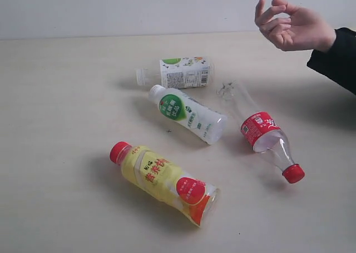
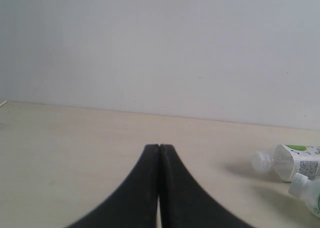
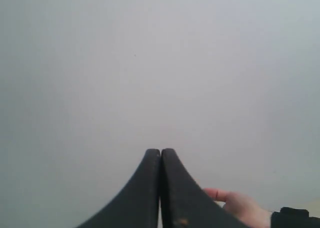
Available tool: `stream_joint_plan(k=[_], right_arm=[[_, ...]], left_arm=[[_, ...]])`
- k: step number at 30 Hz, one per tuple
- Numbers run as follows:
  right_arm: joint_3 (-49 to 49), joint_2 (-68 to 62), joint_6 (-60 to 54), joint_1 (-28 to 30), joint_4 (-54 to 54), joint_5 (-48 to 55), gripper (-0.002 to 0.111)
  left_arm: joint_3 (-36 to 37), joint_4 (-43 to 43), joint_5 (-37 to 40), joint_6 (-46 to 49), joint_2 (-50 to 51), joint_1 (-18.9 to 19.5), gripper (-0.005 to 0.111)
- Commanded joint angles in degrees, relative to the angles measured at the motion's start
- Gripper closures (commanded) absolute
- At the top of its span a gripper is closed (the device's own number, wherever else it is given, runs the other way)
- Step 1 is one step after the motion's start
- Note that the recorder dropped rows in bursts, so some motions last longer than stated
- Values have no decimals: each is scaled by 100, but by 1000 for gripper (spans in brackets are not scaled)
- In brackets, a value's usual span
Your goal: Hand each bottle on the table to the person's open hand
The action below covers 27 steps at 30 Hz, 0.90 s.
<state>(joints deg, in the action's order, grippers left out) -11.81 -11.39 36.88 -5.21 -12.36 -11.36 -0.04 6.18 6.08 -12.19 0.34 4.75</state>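
Observation:
Four bottles lie on their sides on the table [image 1: 55, 125]. The yellow-labelled bottle [image 1: 164, 182] with a red cap is nearest. The white bottle [image 1: 186, 114] with a green round logo lies mid-table, the clear white-green labelled bottle [image 1: 178, 72] behind it. To the right lies the clear red-labelled bottle [image 1: 261, 132], red cap toward the front. The person's open hand [image 1: 292, 25] hovers at the back right. Neither gripper shows in the exterior view. My left gripper [image 2: 159, 147] is shut and empty, with the white-green bottle [image 2: 290, 163] off to its side. My right gripper [image 3: 160, 151] is shut and empty, the hand [image 3: 240, 208] beside it.
A dark sleeve [image 1: 336, 58] reaches in from the right edge above the table. A pale wall [image 1: 139, 8] runs behind the table's far edge. The white bottle's cap end [image 2: 307, 193] shows at the edge of the left wrist view.

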Motion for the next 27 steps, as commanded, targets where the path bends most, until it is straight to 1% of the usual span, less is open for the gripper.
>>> stream_joint_plan(k=[1,2,3,5,6,8,9,12,14,16,18,20,22,23,25,27], right_arm=[[-836,-1432,2138,22,-2572,-58,108],[-986,-1775,2670,22,-3419,-58,107],[-1192,-2098,3590,22,-4331,-103,104],[-1476,-2650,5051,22,-6188,-452,100],[-1655,-3000,5821,22,-7419,-798,98],[-2052,-3497,6985,22,-8645,-1293,97],[-2320,-3868,7267,22,-8759,-1647,97],[-2748,-4599,7064,22,-8759,-2396,97],[-2961,-4990,7012,22,-8759,-2684,97],[-3124,-5270,6387,22,-8759,-3066,97],[-3219,-5487,5428,22,-8759,-3539,97],[-3277,-5541,4872,22,-8759,-3918,97],[-3328,-5541,4703,22,-8721,-4087,97],[-3328,-5541,4699,22,-8455,-4077,97],[-3328,-5541,4307,22,-7854,-3809,97],[-3338,-5517,3822,5,-7805,-3290,97]], left_arm=[[4,8,-39,5,-34,-16,107],[4,8,-39,5,-34,-16,107],[4,8,-39,5,-34,-16,107],[4,8,-39,5,-34,-16,107],[4,8,-39,5,-34,-16,107],[4,8,-39,5,-34,-16,107],[4,8,-39,5,-34,-16,107],[4,8,-39,5,-34,-16,107],[4,8,-39,5,-34,-16,107],[4,8,-39,5,-34,-16,107],[4,8,-39,5,-34,-16,107],[4,8,-39,5,-34,-16,107],[4,8,-39,5,-34,-16,107],[4,8,-39,5,-34,-16,107],[4,8,-39,5,-34,-16,107],[4,8,-39,5,-34,-16,107]])
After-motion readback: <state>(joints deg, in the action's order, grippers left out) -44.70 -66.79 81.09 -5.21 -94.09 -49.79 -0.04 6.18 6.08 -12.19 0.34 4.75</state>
